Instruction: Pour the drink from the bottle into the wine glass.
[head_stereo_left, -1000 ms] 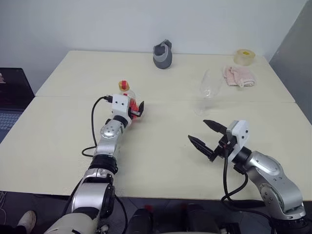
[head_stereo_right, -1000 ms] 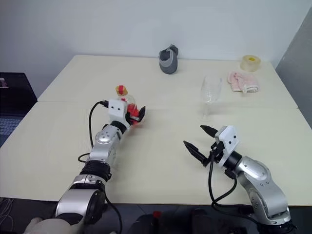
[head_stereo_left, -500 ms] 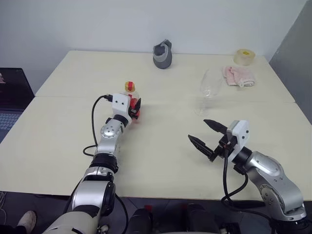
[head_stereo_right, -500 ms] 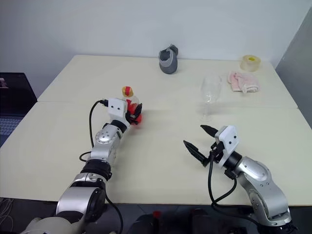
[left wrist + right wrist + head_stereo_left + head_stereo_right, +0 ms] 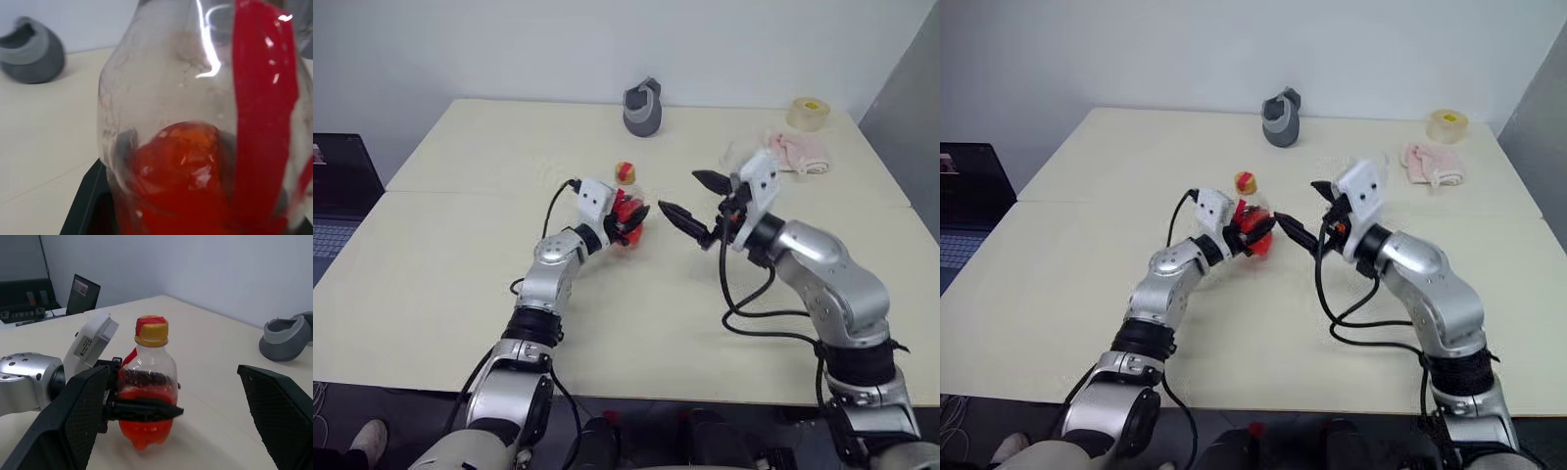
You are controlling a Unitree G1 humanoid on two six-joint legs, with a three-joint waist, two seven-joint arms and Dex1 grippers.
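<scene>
My left gripper [image 5: 632, 212] is shut on the bottle [image 5: 627, 201] and holds it upright just above the middle of the table. This small clear bottle has a yellowish cap [image 5: 151, 331], and the red drink [image 5: 145, 427] fills its lower part. A black finger [image 5: 146, 409] crosses its belly. My right gripper [image 5: 683, 193] is open, level with the bottle and close to its right side, not touching it. The wine glass [image 5: 728, 157] stands behind my right hand, which hides most of it.
A dark grey holder [image 5: 642, 106] stands at the back middle of the table [image 5: 460, 294]. At the back right lie a roll of tape [image 5: 806, 112] and a pink cloth [image 5: 793, 149]. A laptop [image 5: 337, 196] sits off the table's left edge.
My left gripper closed on the bottle, then lifted it and carried it right, toward the middle. My right arm rose and swung left, up to the bottle, still open.
</scene>
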